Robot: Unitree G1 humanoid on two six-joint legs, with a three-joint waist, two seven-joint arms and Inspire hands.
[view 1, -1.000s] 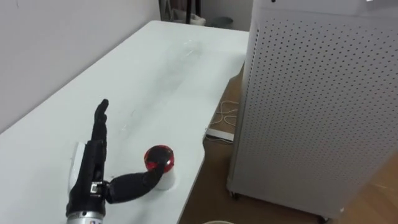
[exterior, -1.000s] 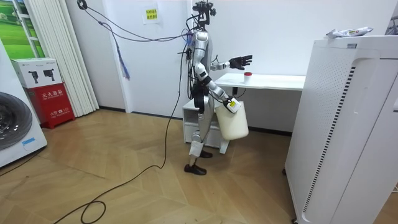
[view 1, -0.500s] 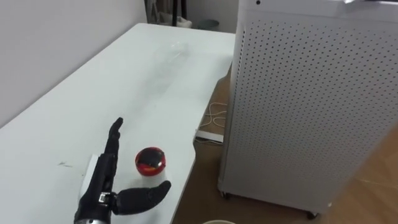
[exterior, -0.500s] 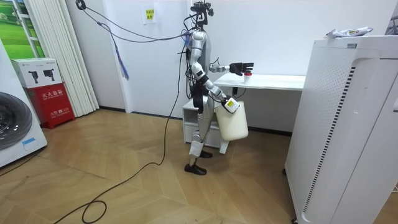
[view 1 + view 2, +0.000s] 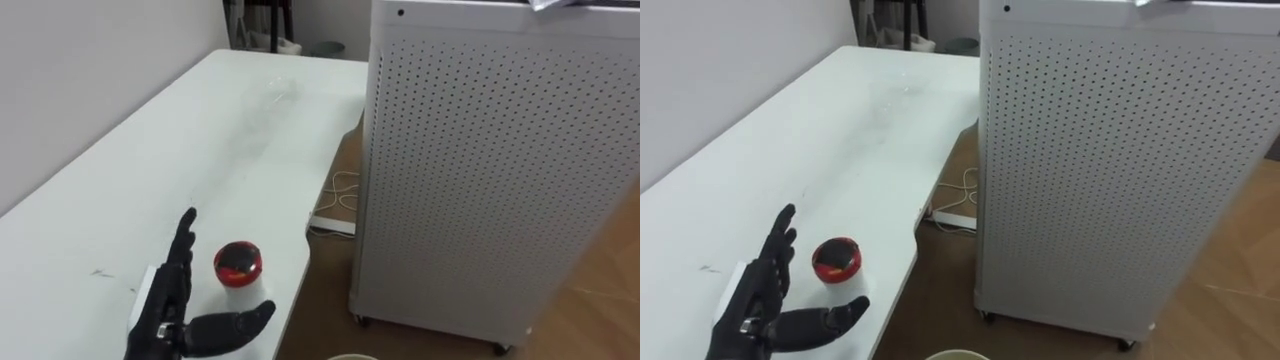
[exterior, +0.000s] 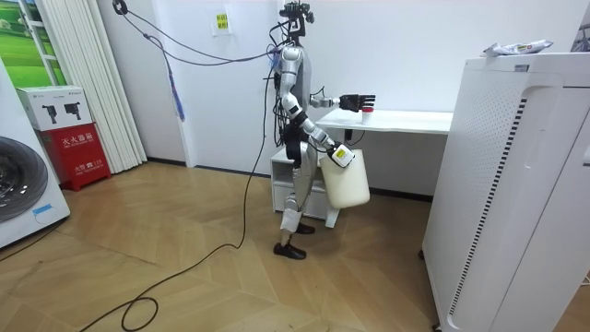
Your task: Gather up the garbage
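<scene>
Wrist cropped, left hand flanks red-topped cup.

White table takes the left half of the eye view, along a plain wall. White perforated cabinet at right, on wood floor. Between them, centre: white cable and power strip. Room view, left edge: washing machine, red box just beside it.

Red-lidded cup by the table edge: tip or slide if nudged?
Probably light: the red-lidded cup looks small beside the open left hand. Taller than wide, so it could tip or slide on the smooth table. Near the edge, a push might drop it.
</scene>
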